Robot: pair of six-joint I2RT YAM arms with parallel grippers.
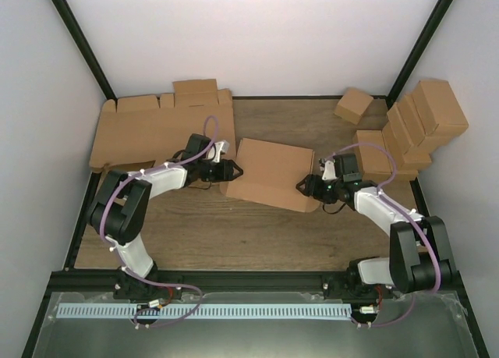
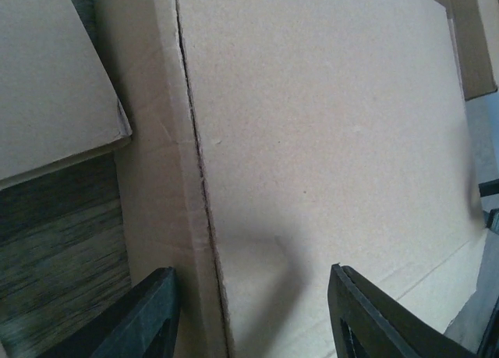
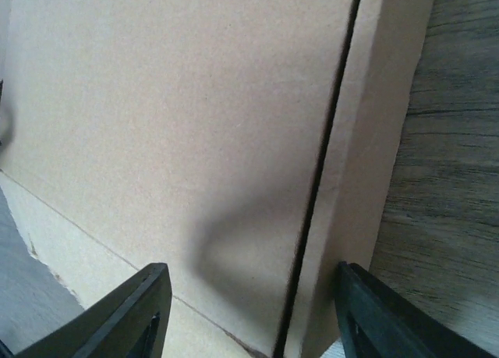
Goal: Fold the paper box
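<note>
The wooden desk (image 1: 234, 233) carries everything. The paper box (image 1: 269, 173) lies near its middle, slightly skewed, between the two arms. It is already a shallow closed rectangle, with its lid down flat.

The pile of flat cardboard blanks (image 1: 156, 128) lies close beside the paper box, to its left. The cluster of small ready-made boxes (image 1: 413, 132) is stacked to the paper box's far right, and one loose small box (image 1: 354, 104) sits beyond its far right corner.

The left gripper (image 1: 232, 171) is at the left end of the paper box and the right gripper (image 1: 302, 188) at its right end. Both sets of jaws are spread and grasp nothing. In each wrist view the dark fingers stand wide apart, with the box's top and side edge lying beyond them. Whether any fingertip touches the cardboard cannot be told.

A dark seam (image 2: 199, 163) runs where the lid meets the left side wall. A matching seam (image 3: 327, 155) shows on the right side, slightly gaping.

The folding looks nearly complete: the walls are up and the lid is over. What probably remains is pressing the lid's edges and tucking its tabs so both seams close. The tabs themselves are not visible, so that is only a judgement.
</note>
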